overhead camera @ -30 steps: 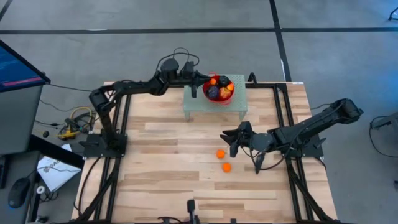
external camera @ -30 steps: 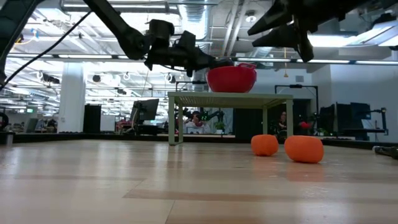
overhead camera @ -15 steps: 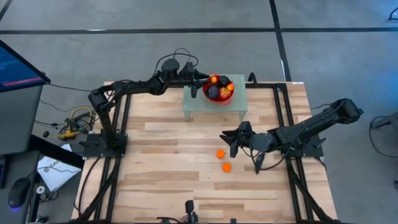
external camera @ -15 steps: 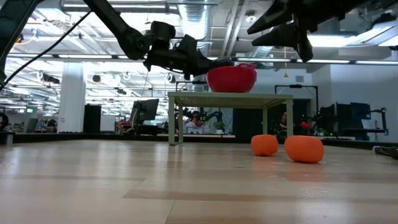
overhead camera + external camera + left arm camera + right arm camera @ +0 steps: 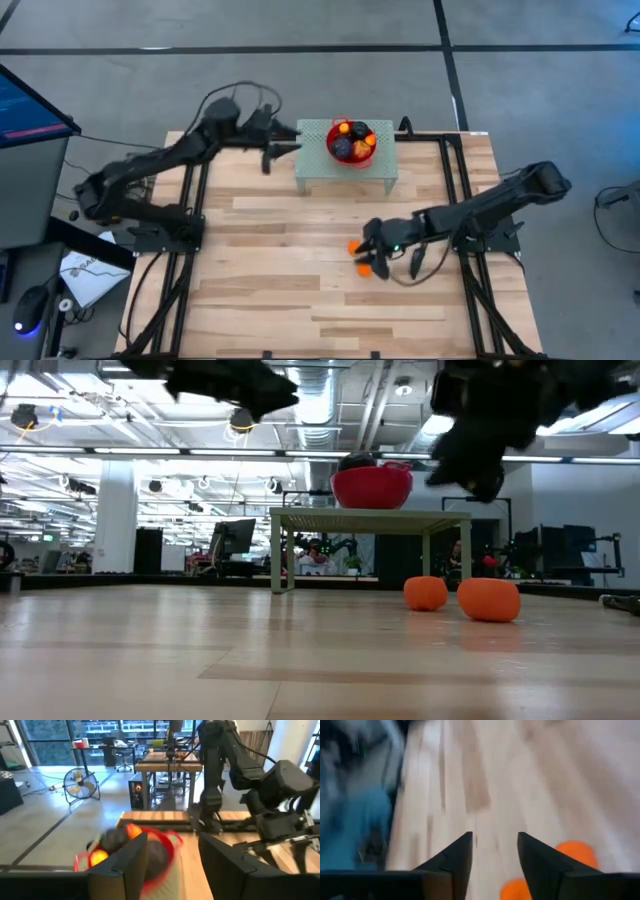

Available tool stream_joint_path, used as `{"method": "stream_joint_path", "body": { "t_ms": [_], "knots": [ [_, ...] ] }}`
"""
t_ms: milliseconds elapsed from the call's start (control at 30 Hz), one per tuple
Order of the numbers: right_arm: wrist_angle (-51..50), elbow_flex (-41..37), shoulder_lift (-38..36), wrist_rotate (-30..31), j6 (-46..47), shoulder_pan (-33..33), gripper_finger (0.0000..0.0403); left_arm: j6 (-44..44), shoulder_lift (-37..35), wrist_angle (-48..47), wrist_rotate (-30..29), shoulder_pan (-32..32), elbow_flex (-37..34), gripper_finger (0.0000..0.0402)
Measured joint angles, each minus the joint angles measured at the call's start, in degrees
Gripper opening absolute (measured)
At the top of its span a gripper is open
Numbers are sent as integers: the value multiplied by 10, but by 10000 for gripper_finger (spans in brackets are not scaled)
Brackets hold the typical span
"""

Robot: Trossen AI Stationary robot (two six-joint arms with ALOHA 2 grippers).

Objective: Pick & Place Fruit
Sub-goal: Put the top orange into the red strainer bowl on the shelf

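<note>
High view shows the red bowl on a small green stand at the far side of the table, holding most of the fruit: dark ones and orange ones piled inside. Two orange fruits lie on the bare wood nearer the middle, one just beside the other.

Right end effector hangs directly over that pair, touching neither as far as can be seen. Right wrist view shows its fingers parted with one orange lying on the wood low in the gap, by the right finger, and the other off to the right, so it is open and empty. Left end effector sits beside the stand, clear of the bowl, and in the left wrist view its fingers are apart with nothing between them.

Judging by this, the step in hand is the reach for one of the two loose oranges. Next the right arm needs to centre one orange between its fingers, drop down to the table, and close gently; a round fruit could roll away or knock its neighbour.
</note>
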Motion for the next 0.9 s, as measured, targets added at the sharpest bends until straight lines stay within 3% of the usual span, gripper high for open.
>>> {"method": "stream_joint_path", "body": {
  "t_ms": [100,267,400,533,733,900],
  "knots": [
    [-21,22,60,-48,-83,-12,192,-6,-77,0,-30,-18,-80,154],
    [-56,69,145,-45,-222,-40,282,-50,-172,3,-105,-51,-202,130],
    [-97,91,188,-43,-237,-60,328,-64,-222,18,-139,-68,-271,114],
    [-147,93,212,-23,-200,-76,336,-82,-239,35,-167,-72,-312,103],
    [-137,93,212,-10,-198,-73,316,-91,-230,59,-172,-71,-326,97],
    [-196,94,127,21,-185,-83,300,-91,-229,61,-171,-71,-326,97]
  ]
}}
